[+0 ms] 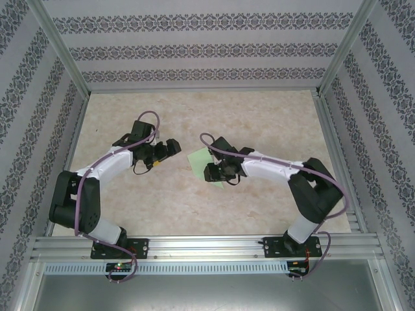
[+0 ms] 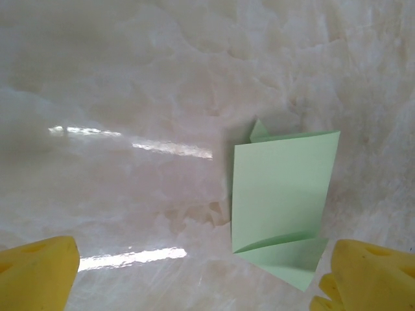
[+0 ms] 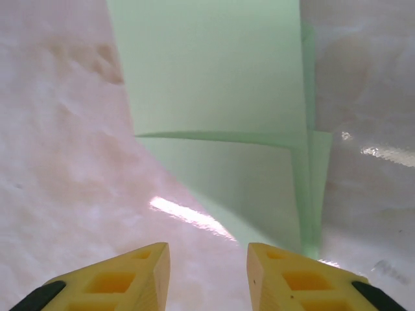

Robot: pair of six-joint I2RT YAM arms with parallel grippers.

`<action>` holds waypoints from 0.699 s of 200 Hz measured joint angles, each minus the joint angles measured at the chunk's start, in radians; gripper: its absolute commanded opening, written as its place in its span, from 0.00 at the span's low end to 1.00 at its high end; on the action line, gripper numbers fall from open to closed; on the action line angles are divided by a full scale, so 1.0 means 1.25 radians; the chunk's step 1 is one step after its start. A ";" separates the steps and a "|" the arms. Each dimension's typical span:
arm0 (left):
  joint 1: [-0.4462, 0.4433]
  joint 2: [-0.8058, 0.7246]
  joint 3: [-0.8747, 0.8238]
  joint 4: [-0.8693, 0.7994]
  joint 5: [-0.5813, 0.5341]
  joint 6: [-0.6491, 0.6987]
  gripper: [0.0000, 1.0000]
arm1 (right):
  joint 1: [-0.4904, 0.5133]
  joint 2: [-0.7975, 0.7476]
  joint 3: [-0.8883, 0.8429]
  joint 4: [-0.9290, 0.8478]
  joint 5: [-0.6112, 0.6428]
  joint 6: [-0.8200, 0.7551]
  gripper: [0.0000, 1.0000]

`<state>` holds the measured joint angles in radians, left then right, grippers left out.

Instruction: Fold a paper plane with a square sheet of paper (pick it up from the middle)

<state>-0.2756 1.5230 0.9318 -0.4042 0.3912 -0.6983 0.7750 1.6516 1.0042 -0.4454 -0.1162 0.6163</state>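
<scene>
The left fingers (image 2: 39,272) stood wide apart, empty; the right fingers (image 3: 130,275) were partly apart, holding nothing. The thin, creased pale green sheet of paper (image 2: 279,194) lay flat just beyond both pairs' tips on the glossy marbled counter (image 2: 130,97).

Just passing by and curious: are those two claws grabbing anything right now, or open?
Left gripper: wide open, holding nothing.
Right gripper: partly open, empty, folded green paper just ahead.

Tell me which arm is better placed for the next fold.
Right, likely: the right fingers stand open at the near edge of the green paper; the left fingers hover open, off to its side.
</scene>
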 measured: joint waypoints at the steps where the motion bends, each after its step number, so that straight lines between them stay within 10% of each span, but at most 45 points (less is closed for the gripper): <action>1: -0.002 0.000 0.000 0.001 0.000 0.000 0.99 | 0.002 -0.002 -0.001 0.002 0.002 0.004 0.35; 140: -0.070 0.088 0.000 0.067 0.062 -0.015 0.96 | 0.035 0.054 -0.078 0.212 0.170 0.410 0.34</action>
<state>-0.3626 1.6325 0.9321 -0.3210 0.4686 -0.7174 0.8188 1.7191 0.9073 -0.1802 0.0963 1.1282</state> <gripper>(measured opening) 0.961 0.334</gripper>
